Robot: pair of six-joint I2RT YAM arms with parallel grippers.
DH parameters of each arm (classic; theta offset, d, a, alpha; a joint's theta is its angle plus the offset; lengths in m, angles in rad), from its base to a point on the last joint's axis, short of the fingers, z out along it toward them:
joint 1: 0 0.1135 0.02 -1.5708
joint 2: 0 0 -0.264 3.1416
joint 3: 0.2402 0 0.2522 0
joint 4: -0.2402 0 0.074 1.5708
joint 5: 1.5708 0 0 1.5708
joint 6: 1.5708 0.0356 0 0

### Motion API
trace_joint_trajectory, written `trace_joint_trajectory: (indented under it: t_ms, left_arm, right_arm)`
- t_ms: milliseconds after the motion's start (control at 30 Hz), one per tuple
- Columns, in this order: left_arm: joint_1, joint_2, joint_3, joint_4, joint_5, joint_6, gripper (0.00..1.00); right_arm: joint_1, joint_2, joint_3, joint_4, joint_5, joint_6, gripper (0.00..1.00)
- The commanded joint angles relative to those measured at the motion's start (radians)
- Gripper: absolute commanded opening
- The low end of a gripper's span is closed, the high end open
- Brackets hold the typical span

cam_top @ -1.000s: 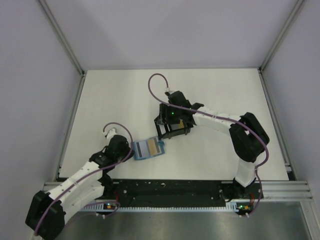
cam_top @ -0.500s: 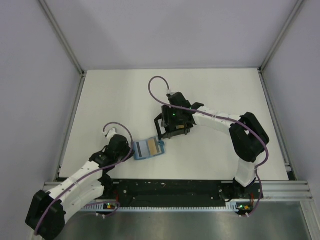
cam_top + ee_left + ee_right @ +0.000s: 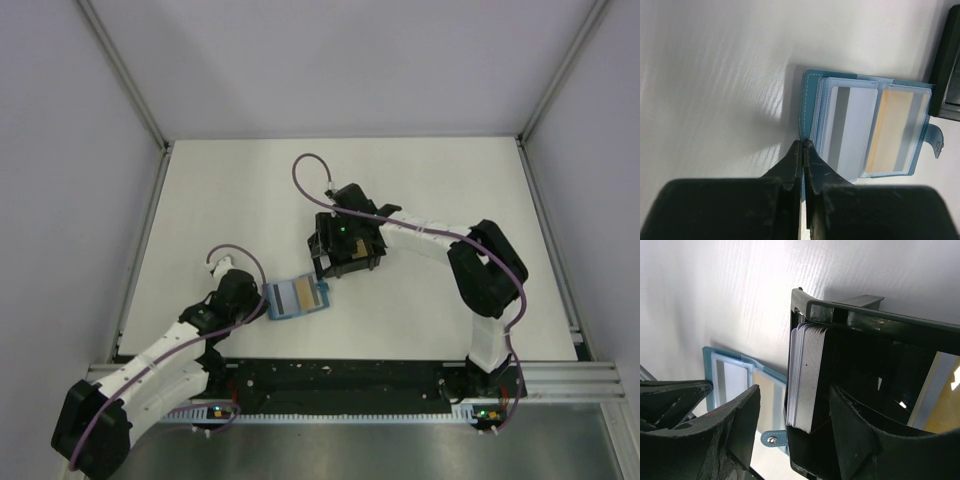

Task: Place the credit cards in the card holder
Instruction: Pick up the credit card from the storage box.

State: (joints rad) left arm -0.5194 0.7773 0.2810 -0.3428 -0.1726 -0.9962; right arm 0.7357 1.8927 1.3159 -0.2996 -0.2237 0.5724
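Top external: card holder [image 3: 297, 297] lies opened flat on desk [image 3: 230, 200] between the arms, long axis roughly left-right, snap-tab end toward black tray [image 3: 345, 255]. Its sleeves hold a silver-grey card [image 3: 850, 130] and an orange-yellow card [image 3: 892, 130]. Left tool [image 3: 803, 145] clenched, tips at the holder's far-from-tray edge; right tool [image 3: 795, 390] released, straddling the tray wall and the on-edge stack of credit cards [image 3: 802, 375] inside.

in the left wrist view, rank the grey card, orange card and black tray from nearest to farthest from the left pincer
From the left pincer:
1. grey card, nearer pocket of the wallet
2. orange card, next pocket over
3. black tray, past the wallet, at the view's edge
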Motion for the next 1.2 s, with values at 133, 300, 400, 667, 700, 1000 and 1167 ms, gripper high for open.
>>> trace_joint_trajectory:
  t_ms: [133,300,400,667,700,1000,1167]
  left_arm:
    - [0.007,0.020,0.026,0.051,0.001,0.011,0.00]
    - [0.007,0.022,0.026,0.053,0.002,0.011,0.00]
    - [0.007,0.022,0.024,0.056,0.005,0.011,0.00]
    - [0.007,0.019,0.023,0.057,0.010,0.011,0.00]
    - [0.009,0.020,0.023,0.059,0.010,0.010,0.00]
    - [0.007,0.016,0.020,0.059,0.015,0.011,0.00]
    - [0.007,0.013,0.020,0.059,0.015,0.011,0.00]
  right_arm:
    - [-0.022,-0.023,0.036,0.071,-0.098,0.032,0.57]
    - [-0.024,-0.046,0.028,0.082,-0.118,0.032,0.56]
    - [-0.024,-0.049,0.022,0.085,-0.118,0.034,0.54]
    - [-0.024,-0.057,0.002,0.083,-0.086,0.035,0.40]
    - [-0.024,-0.060,-0.001,0.083,-0.082,0.037,0.38]
    - [-0.025,-0.064,-0.004,0.062,-0.039,0.020,0.13]
    - [-0.027,-0.069,0.002,0.033,0.015,-0.006,0.06]
